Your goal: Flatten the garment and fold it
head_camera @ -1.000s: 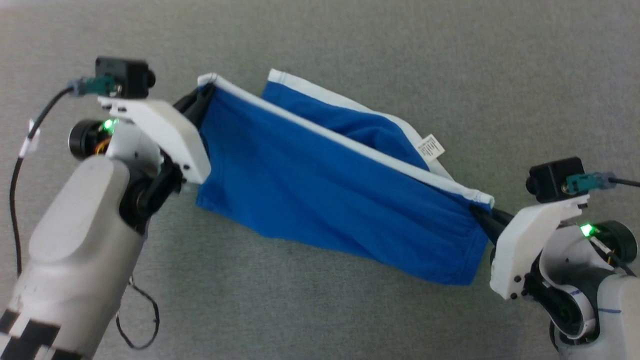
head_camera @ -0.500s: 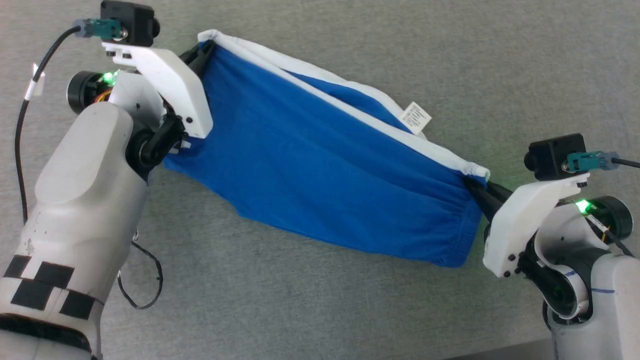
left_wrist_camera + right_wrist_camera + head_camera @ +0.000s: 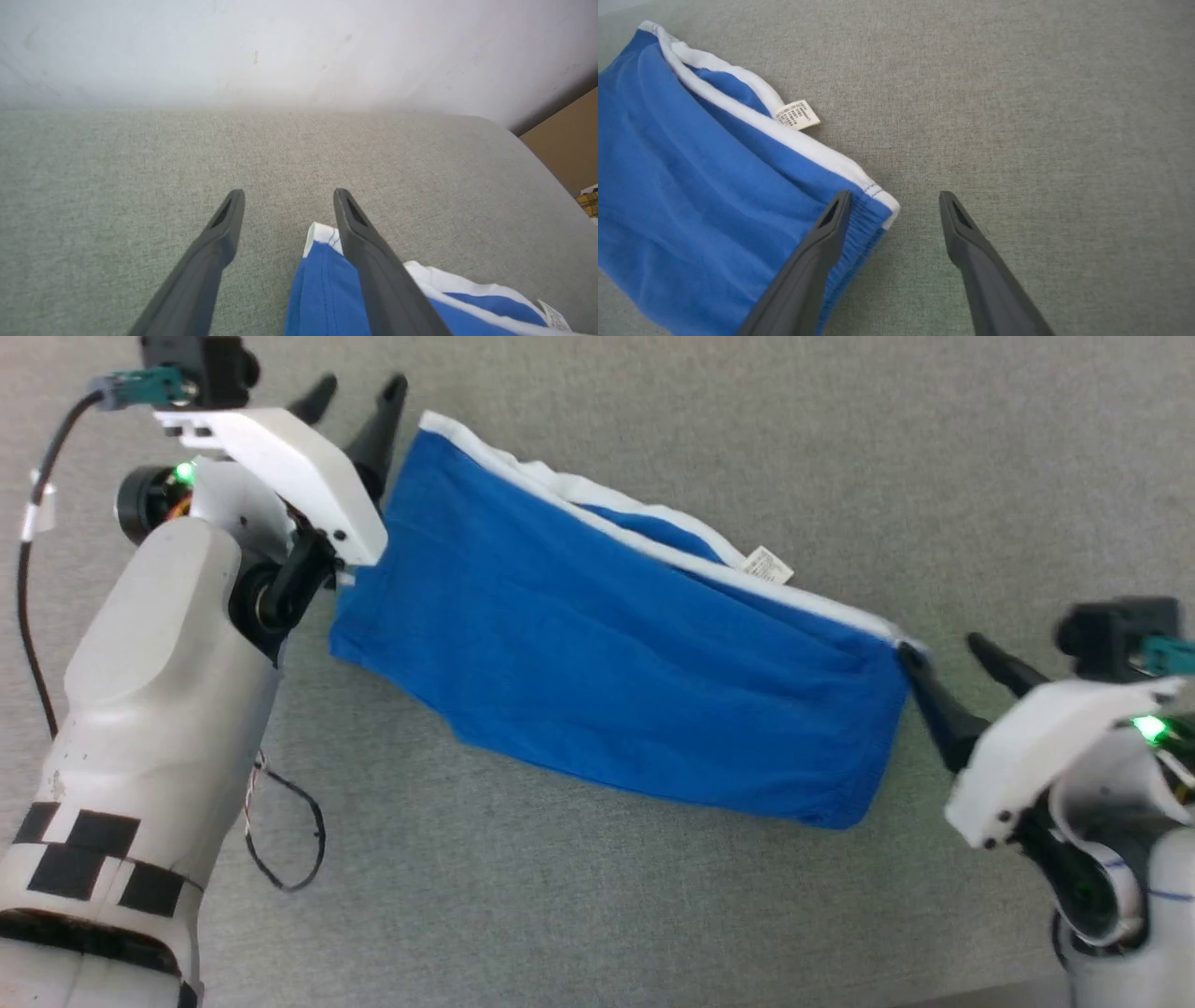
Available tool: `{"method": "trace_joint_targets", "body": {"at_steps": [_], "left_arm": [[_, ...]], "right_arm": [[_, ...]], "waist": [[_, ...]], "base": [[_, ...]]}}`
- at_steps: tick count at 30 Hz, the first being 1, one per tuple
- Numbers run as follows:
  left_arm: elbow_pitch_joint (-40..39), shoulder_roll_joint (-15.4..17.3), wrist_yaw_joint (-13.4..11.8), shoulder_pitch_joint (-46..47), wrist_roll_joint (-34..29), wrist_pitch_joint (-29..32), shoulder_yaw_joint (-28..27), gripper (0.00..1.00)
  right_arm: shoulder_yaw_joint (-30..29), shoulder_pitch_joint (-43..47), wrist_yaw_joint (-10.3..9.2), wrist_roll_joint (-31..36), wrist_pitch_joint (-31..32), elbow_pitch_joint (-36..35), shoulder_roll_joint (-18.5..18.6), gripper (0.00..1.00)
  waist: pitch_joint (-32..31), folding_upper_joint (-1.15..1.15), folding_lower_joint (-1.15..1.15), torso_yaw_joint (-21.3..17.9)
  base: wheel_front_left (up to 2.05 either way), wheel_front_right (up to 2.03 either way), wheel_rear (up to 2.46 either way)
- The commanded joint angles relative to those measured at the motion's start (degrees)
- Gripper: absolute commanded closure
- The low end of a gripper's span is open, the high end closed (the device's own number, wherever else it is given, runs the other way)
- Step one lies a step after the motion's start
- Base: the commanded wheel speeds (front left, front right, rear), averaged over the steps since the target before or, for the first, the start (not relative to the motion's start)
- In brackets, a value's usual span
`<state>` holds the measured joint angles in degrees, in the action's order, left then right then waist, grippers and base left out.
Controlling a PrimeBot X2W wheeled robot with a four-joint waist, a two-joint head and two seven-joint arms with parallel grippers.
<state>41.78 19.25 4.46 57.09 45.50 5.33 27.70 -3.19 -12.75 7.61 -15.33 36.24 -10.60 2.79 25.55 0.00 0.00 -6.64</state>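
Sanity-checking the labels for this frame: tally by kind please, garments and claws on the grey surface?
Shorts: 1
Claws: 2 (left claw, right claw, both open)
Total: 3

- Grey surface open all around the garment, near and far side.
- Wall bounds it beyond the left gripper.
- Loose cable loops beside left forearm.

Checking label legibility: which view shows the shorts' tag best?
Right wrist view: the tag lies close and unobstructed, print lines visible. The head view shows it small; the left wrist view, tiny in a corner.
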Motion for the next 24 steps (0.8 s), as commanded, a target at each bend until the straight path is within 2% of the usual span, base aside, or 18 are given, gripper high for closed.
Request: {"method": "trace_joint_targets", "body": {"at_steps": [1,6,9,11,15,19,24], "left_arm": [[-0.42,0.22,-0.22,0.06,-0.38,-1.17,-0.23,0.0],[-4.31,2.02,-3.8,-3.21,-4.71,-9.9,0.17,0.0],[-8.2,3.65,-5.8,-6.93,-7.43,-17.03,-0.15,0.0],[-12.25,4.87,-7.04,-10.14,-9.26,-19.49,-1.1,0.0],[-24.9,5.61,-8.91,-18.84,-12.1,-20.28,-7.1,0.0],[-36.05,4.86,-10.45,-28.45,-17.22,-20.31,-13.36,0.0],[-43.03,3.22,-9.88,-37.06,-22.34,-20.32,-17.61,0.0]], "right_arm": [[-0.72,0.98,-0.12,0.12,-0.72,-0.55,0.11,0.0],[-3.57,5.41,-0.12,2.38,-1.25,-3.54,0.1,0.0],[-4.07,8.42,-0.12,3.64,0.36,-5.42,0.1,0.0],[-3.41,10.19,-0.12,4.29,2.31,-6.28,0.1,0.0],[-2.66,11.24,-0.12,5.9,5.17,-5.91,0.1,0.0],[-2.74,10.52,-0.12,6.93,7.15,-3.81,0.1,0.0],[-2.12,8.46,-0.12,7.08,8.13,0.9,0.1,0.0]], "waist": [[-2.85,0.0,0.0,1.38],[-7.13,0.0,0.0,3.18],[-9.28,0.0,0.0,4.06],[-10.2,0.0,0.0,4.6],[-10.95,0.0,0.0,5.76],[-10.76,0.0,0.0,7.43],[-10.16,0.0,0.0,9.76]], "base": [[0.0,0.0,0.0],[0.0,0.0,0.0],[0.0,0.0,0.0],[0.0,0.0,0.0],[0.0,0.0,0.0],[0.0,0.0,0.0],[0.0,0.0,0.0]]}}
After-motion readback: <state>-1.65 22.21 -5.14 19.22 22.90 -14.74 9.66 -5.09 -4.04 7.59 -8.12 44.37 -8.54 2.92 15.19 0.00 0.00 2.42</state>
